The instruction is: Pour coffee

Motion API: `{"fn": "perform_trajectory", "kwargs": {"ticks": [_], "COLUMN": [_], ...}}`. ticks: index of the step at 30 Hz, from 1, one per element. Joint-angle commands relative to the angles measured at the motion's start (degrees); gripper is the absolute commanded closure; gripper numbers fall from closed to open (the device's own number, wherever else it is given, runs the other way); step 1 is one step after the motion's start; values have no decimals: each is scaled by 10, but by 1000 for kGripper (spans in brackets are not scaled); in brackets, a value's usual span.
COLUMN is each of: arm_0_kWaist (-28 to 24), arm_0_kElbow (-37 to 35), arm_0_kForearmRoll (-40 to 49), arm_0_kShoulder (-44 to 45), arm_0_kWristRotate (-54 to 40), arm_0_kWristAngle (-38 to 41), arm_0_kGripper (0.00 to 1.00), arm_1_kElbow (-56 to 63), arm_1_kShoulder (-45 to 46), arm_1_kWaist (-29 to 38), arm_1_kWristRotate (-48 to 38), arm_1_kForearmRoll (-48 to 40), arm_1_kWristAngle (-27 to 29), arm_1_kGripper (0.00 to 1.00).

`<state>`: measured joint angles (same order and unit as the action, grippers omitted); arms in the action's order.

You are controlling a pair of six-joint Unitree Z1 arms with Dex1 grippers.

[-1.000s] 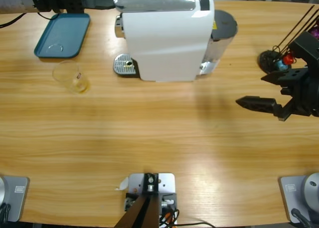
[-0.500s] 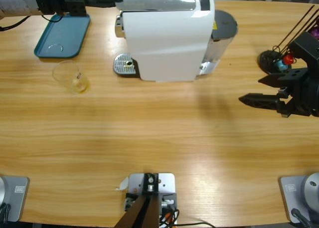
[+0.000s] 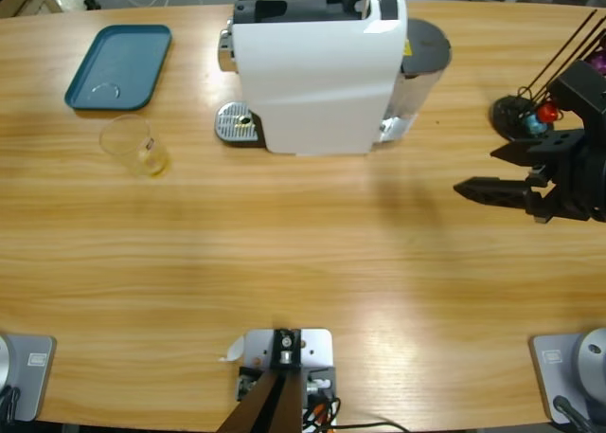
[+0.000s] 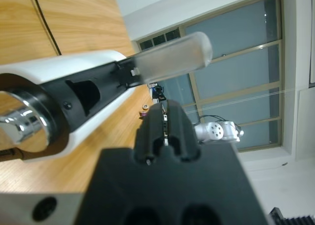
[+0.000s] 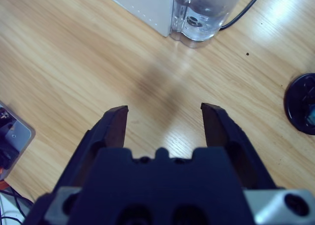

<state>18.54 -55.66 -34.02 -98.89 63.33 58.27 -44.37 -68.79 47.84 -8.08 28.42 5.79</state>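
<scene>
L gripper [image 4: 166, 117], jaws clenched on nothing, sat by the machine's [image 3: 317, 73] raised lever [image 4: 170, 52]; R gripper [image 5: 165, 119] released, idle; glass [image 3: 135, 146] needs a level, centred grasp w/o tipping.

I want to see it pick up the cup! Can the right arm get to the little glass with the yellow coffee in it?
Probably not easily. The right gripper, jaws open, sits at the table's far right, while the glass tumbler stands far left by the blue tray. Bare wood lies between, nothing blocking, but the stretch looks long.
</scene>
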Motion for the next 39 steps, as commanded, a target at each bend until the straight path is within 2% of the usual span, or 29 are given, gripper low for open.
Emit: {"fn": "perform_trajectory", "kwargs": {"ticks": [1, 3, 4, 7, 10, 12, 14, 18, 21, 27, 29, 30, 34, 36, 39], "arm_0_kWaist": [6, 26, 44, 91, 171, 193, 195, 195, 195, 195, 192, 192, 192, 192, 192], "arm_0_kElbow": [-59, -132, -180, -248, -288, -252, -218, -102, -43, -1, 25, 36, 76, 92, 118], "arm_0_kForearmRoll": [228, 403, 497, 644, 770, 771, 761, 698, 691, 690, 679, 675, 658, 642, 615], "arm_0_kShoulder": [105, 143, 152, 169, 169, 197, 239, 360, 411, 422, 428, 429, 429, 433, 433], "arm_0_kWristRotate": [-144, -257, -314, -416, -525, -540, -539, -545, -571, -582, -595, -601, -612, -614, -605], "arm_0_kWristAngle": [-104, -209, -268, -426, -604, -649, -647, -644, -643, -632, -635, -634, -627, -627, -627], "arm_0_kGripper": [691, 603, 500, 336, 163, 54, 36, 13, 13, 13, 13, 17, 23, 23, 23], "arm_1_kElbow": [21, 21, 21, 21, 21, 22, 23, 30, 33, 33, 38, 40, 20, 5, 11], "arm_1_kShoulder": [-10, -10, -10, -8, -6, -6, -1, 20, 25, 25, 51, 67, 124, 127, 145], "arm_1_kWaist": [6, 6, 6, 6, 6, 6, 6, 6, 6, 6, 3, -14, -122, -156, -197], "arm_1_kWristRotate": [-1, -1, -1, -1, -2, -2, -2, -8, -10, -14, -33, -37, -39, -39, -62], "arm_1_kForearmRoll": [-9, -9, -9, -9, -9, -9, -9, -12, -16, -18, -18, -18, -1, 7, -4], "arm_1_kWristAngle": [7, 8, 8, 9, 10, 10, 13, 28, 32, 35, 45, 51, 64, 103, 179], "arm_1_kGripper": [355, 350, 349, 349, 348, 333, 287, 100, 79, 73, 34, 3, 0, 7, 73]}}
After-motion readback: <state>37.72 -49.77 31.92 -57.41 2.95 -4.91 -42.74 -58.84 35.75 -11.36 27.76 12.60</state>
